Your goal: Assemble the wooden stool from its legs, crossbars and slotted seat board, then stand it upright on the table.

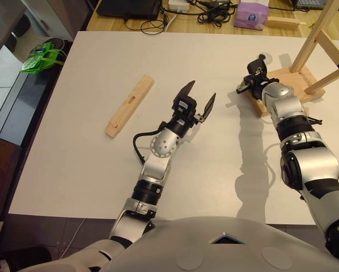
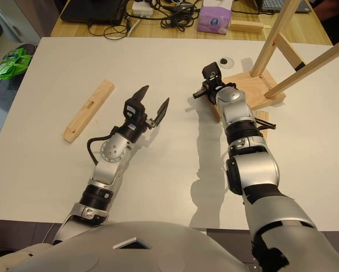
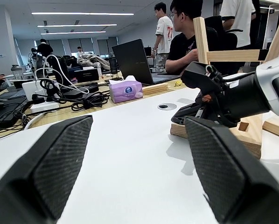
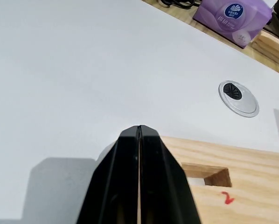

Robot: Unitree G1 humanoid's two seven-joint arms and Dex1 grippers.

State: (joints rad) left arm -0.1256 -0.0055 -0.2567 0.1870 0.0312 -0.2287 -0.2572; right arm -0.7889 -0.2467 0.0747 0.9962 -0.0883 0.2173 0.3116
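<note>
A white counter (image 1: 101,62) is seen from above the robot's two arms. The left hand (image 1: 200,93) hovers over the middle of the counter, its two fingers spread wide with nothing between them. To its left, well apart, a loose wooden piece (image 1: 130,106) with a slot cut in it lies flat. On the right, the seat board (image 1: 288,76) rests flat on the counter with legs (image 1: 316,35) rising from it and a crossbar (image 1: 335,48) joining them, so the stool appears partly built and upside down. The right hand (image 4: 139,135) has its fingers pressed together, gripping nothing, and its tip sits at the board's edge beside an open slot (image 4: 205,173). The step in hand is probably shifting the board with the closed right hand. To fetch the loose piece later, the left hand should close across the piece's narrow width near its middle, leaving both ends free. It should then carry the piece level to the open slot while the right hand presses on the board so it cannot slide.
</note>
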